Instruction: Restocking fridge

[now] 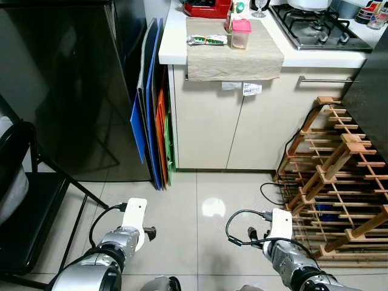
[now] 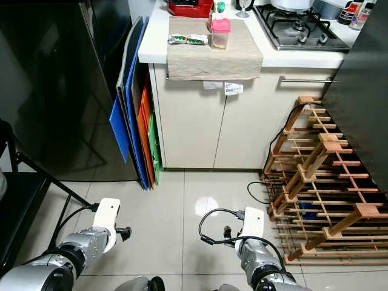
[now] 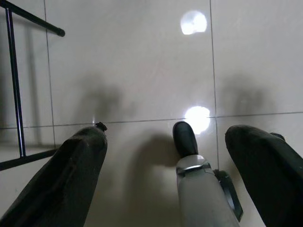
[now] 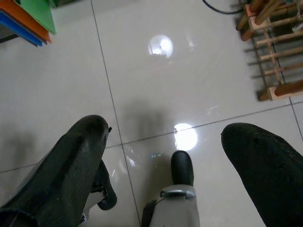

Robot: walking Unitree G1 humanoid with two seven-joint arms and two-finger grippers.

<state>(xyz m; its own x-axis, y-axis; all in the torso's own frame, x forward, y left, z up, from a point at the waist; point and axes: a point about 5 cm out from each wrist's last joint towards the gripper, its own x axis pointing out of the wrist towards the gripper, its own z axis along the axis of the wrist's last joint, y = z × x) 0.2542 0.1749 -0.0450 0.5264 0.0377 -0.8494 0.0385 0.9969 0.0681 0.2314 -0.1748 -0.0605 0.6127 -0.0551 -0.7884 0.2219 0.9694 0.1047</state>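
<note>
While both arms hang low over the tiled floor (image 1: 200, 200), the left gripper (image 3: 165, 156) and the right gripper (image 4: 163, 156) have their fingers wide apart and hold nothing. The black fridge (image 1: 73, 85) stands left of the counter (image 1: 242, 54), with coloured boards (image 1: 154, 115) leaning between them. On the counter lie a green packet (image 1: 207, 40) and a pink-lidded container (image 1: 240, 33), and right of it stands a wooden rack (image 1: 336, 176).

Glossy tiled floor (image 1: 200, 200), cream cabinet (image 1: 224, 121), perhaps laminate.

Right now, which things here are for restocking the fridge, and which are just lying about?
For the job:
black fridge
green snack packet
pink-lidded jar

Just lying about:
wooden rack
coloured boards
gas hob
black chair
</note>
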